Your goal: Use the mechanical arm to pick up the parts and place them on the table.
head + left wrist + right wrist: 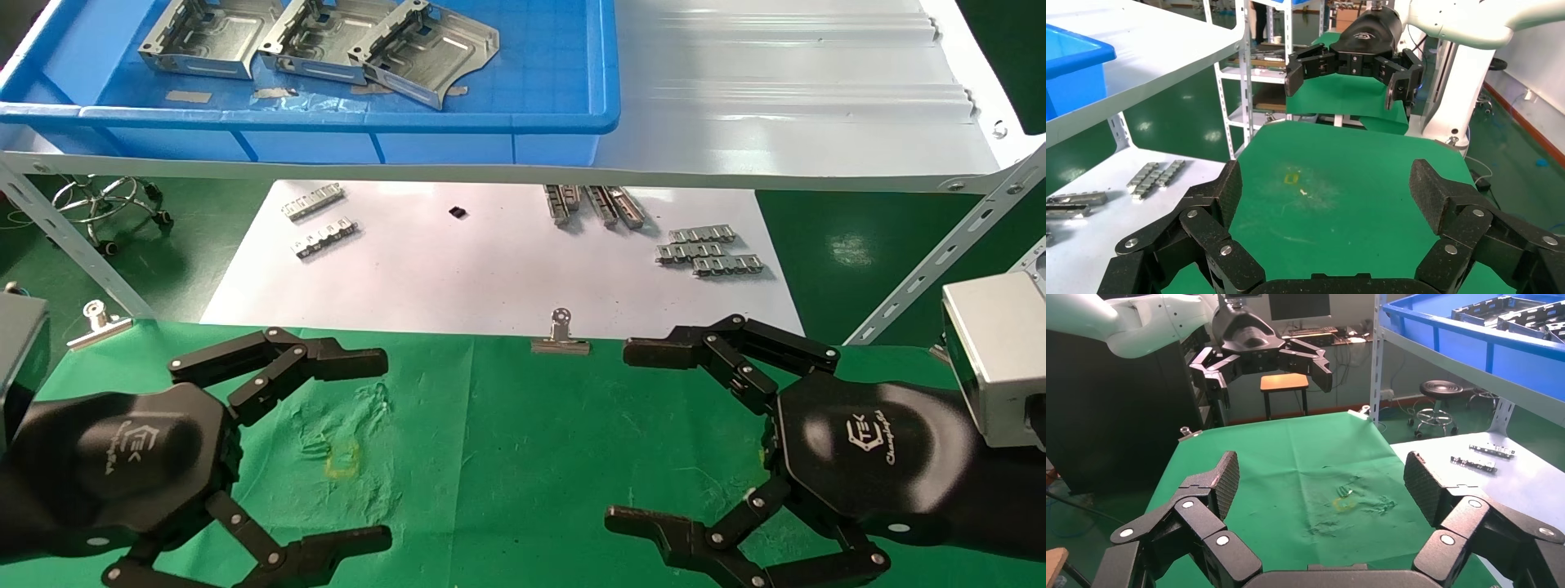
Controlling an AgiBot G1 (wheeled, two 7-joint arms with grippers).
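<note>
The glossy black palm of the right gripper (662,433) carries a white hexagon logo with "TEK" and a slanted script line beneath it, too small to read. The left gripper (359,449) bears the same "TEK" mark.

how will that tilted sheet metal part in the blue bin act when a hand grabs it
The tilted part looks like thin stamped metal, so probably stiff and light. It leans on its neighbour in the blue bin, so it may tip or slide when nudged. Its shiny face could slip; the folded slotted edges likely offer better grip.
</note>
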